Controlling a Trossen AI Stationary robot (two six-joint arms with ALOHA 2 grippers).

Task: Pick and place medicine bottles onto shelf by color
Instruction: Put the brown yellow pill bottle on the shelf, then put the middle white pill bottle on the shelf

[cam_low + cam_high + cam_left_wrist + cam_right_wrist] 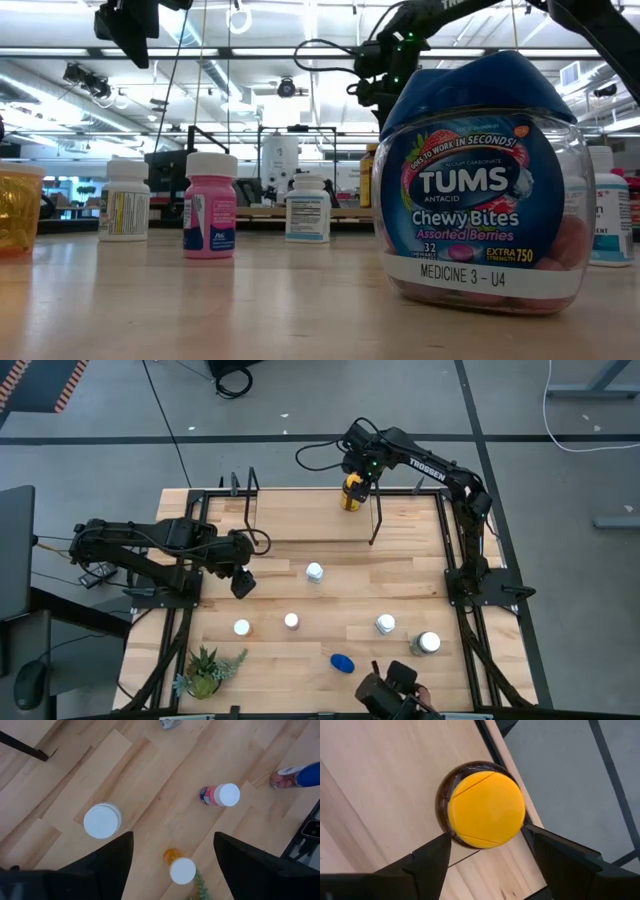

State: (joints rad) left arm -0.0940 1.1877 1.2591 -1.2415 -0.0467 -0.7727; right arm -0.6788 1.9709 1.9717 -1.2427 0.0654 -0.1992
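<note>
Pale planked wood on the surface, satin finish (grain showing); the amber bottle looks glossy plastic under a smooth yellow cap.

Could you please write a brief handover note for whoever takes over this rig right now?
Right gripper: over the shelf, fingers either side of the yellow-capped bottle standing there; whether they grip it cannot be told.
Left gripper: open, empty, above the table's left middle.
Done: the yellow-capped bottle is on the shelf.
Left: six white-capped bottles, including the pink bottle, and the blue Tums bottle remain on the table.
</note>
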